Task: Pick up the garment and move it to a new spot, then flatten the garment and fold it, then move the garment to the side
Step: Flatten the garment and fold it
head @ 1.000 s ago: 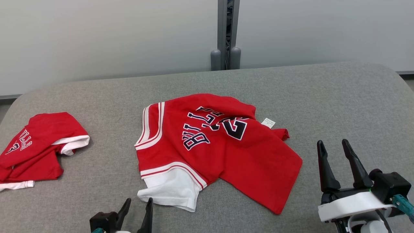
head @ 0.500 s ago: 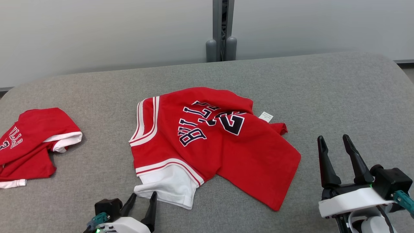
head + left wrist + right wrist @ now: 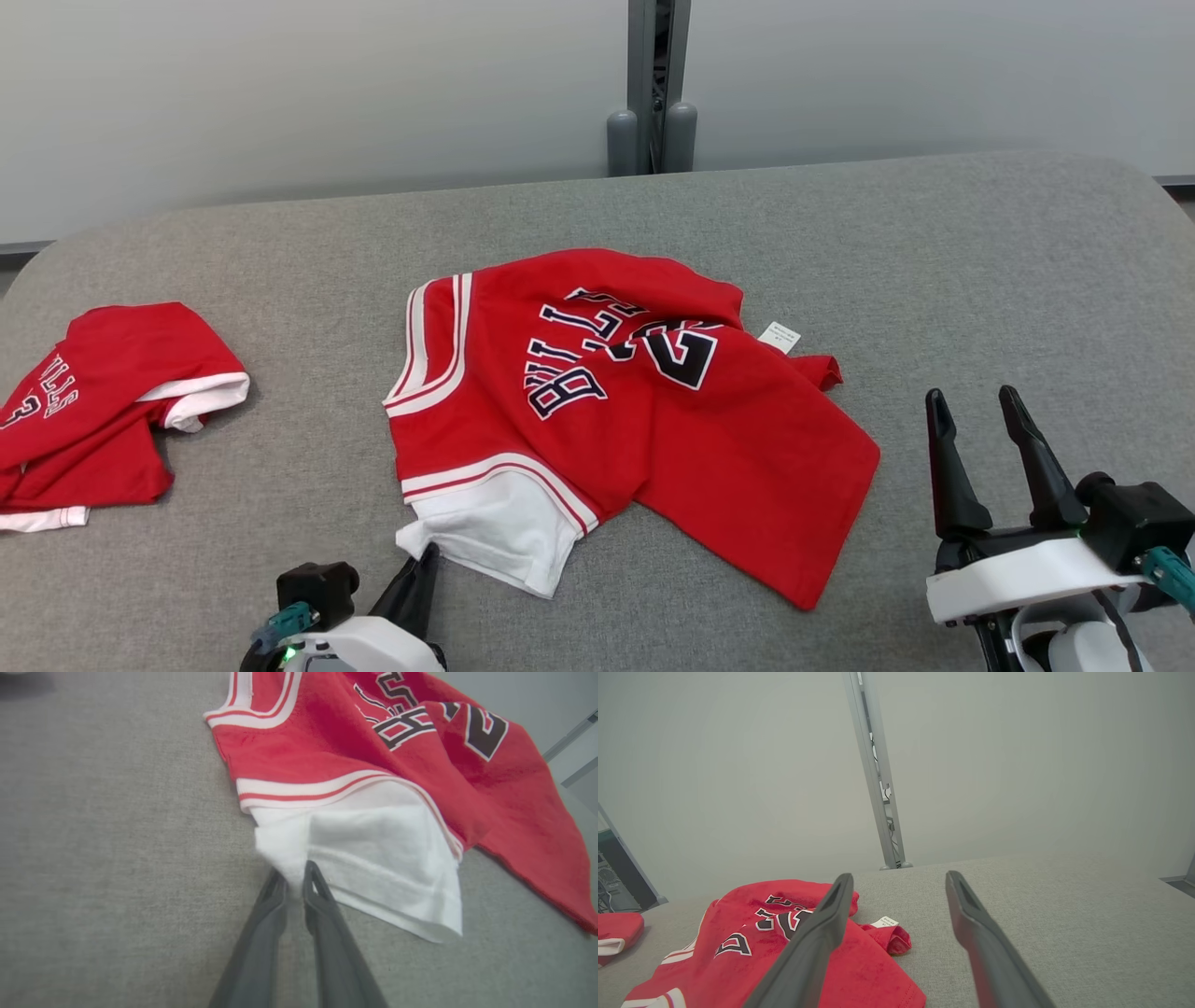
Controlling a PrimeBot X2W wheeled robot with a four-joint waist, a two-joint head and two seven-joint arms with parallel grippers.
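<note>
The garment, a red jersey with dark lettering and a white sleeve, lies crumpled in the middle of the grey padded table. My left gripper sits at the near corner of that white sleeve. In the left wrist view the two fingers of the left gripper are pinched together on the sleeve's white corner, with the rest of the garment spread beyond. My right gripper stands open at the lower right, clear of the cloth; the right wrist view shows this gripper empty above the garment's edge.
A second red jersey lies bunched at the table's left edge, also visible in the right wrist view. A grey post stands against the pale wall behind the table. Bare table surface stretches to the right and far side.
My left gripper has moved forward to the white sleeve corner and its fingers have come together on it. The right gripper has stayed put. The head camera has shifted slightly.
</note>
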